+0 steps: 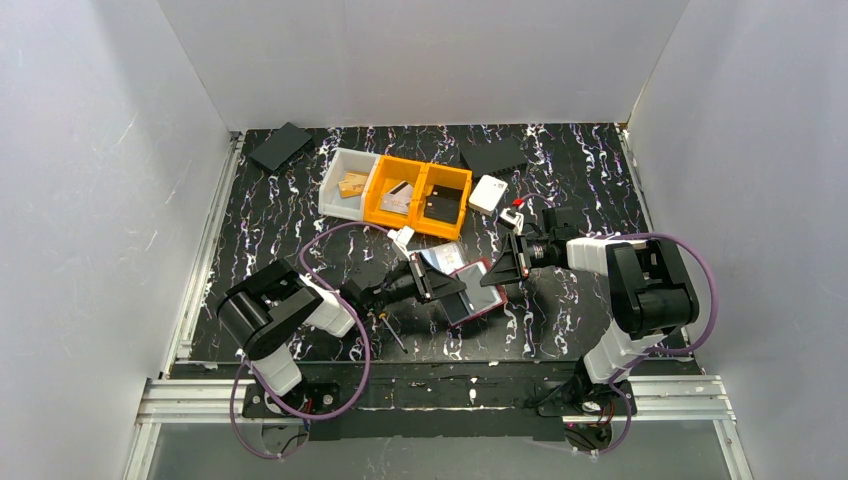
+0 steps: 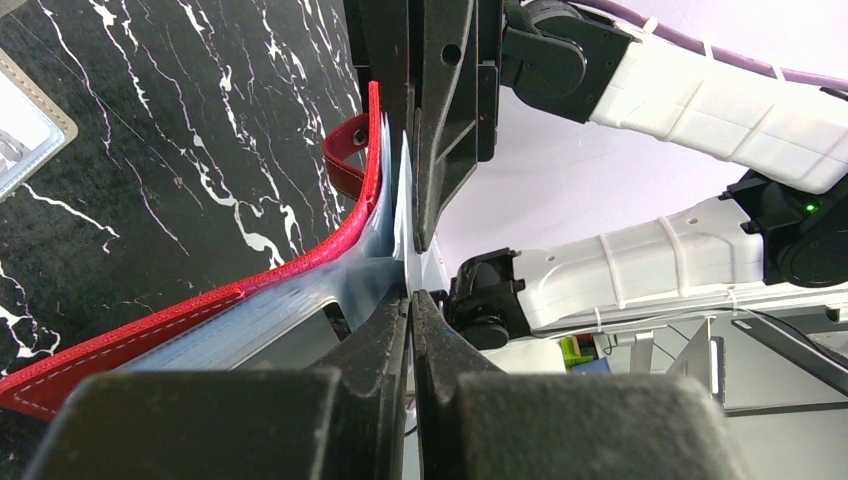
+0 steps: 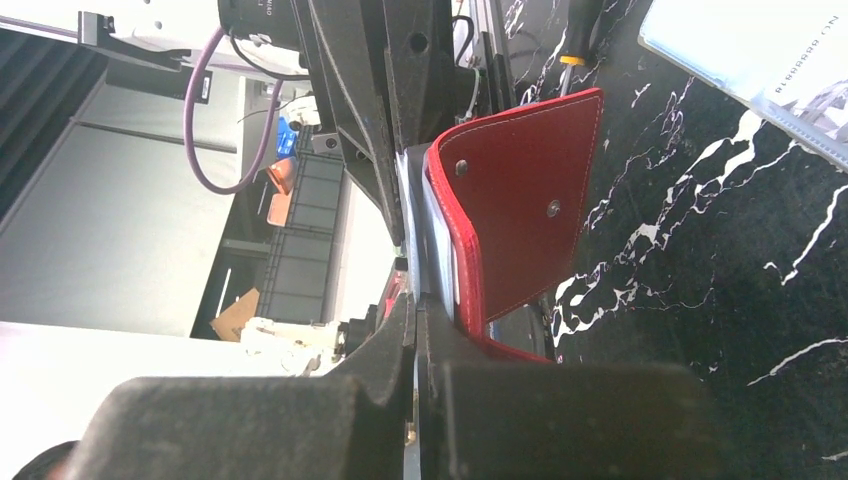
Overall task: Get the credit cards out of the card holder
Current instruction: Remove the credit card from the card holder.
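Both of my grippers are clenched. The left gripper (image 2: 411,300) pinches the pale inner leaves of the card holder (image 2: 200,310), and the right gripper (image 3: 415,315) bites the same thin pale edge from the opposite side. The red cover bows away beside the fingers. The holder is lifted at its middle between the two arms, with one flap trailing toward the marbled table (image 1: 300,220). I cannot tell whether either pinch takes in a card or only the clear sleeve. Of the credit cards, none lies loose on the table just beyond the holder. Any still in the holder are hidden in the sleeves. For this step, my judgement is that one side should anchor the sleeve close to its open mouth while the other draws straight along the pocket, without twisting. Risk: both pinches on the same leaf would only stretch the plastic. If nothing slides, I should regrip on a card's bare corner.
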`<action>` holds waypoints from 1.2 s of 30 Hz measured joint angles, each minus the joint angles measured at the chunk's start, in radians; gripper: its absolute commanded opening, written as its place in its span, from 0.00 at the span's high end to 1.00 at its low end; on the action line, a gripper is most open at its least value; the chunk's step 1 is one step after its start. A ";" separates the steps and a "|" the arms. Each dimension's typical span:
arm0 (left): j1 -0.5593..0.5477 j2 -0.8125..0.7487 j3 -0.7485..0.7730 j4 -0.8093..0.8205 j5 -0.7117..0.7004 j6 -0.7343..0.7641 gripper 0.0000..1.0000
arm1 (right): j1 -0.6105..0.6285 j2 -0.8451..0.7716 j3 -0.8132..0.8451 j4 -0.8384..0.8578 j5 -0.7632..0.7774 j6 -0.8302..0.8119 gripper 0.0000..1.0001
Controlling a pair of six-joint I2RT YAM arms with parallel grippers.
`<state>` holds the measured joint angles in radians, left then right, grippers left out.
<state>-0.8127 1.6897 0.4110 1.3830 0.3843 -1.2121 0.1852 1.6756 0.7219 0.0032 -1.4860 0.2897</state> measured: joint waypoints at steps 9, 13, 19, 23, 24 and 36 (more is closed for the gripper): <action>0.023 -0.026 -0.026 0.000 0.030 0.000 1.00 | -0.011 0.003 0.000 0.000 0.002 0.000 0.99; 0.030 -0.033 -0.032 0.001 0.040 0.000 1.00 | -0.019 0.008 0.000 0.000 0.004 0.000 0.99; 0.041 -0.033 -0.050 0.008 0.046 -0.001 1.00 | -0.021 0.009 0.000 0.000 0.011 -0.001 0.99; 0.052 -0.035 -0.085 0.012 0.045 -0.004 1.00 | -0.021 0.013 0.000 0.000 0.015 -0.002 0.99; 0.056 -0.035 -0.095 0.013 0.045 -0.004 1.00 | -0.021 0.015 0.000 0.000 0.018 -0.002 0.99; 0.076 -0.059 -0.161 0.027 0.053 -0.004 1.00 | -0.023 0.016 0.036 -0.177 0.241 -0.173 0.99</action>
<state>-0.7368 1.6310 0.2497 1.4101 0.4374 -1.2163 0.1627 1.6913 0.7582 -0.1738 -1.2449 0.1169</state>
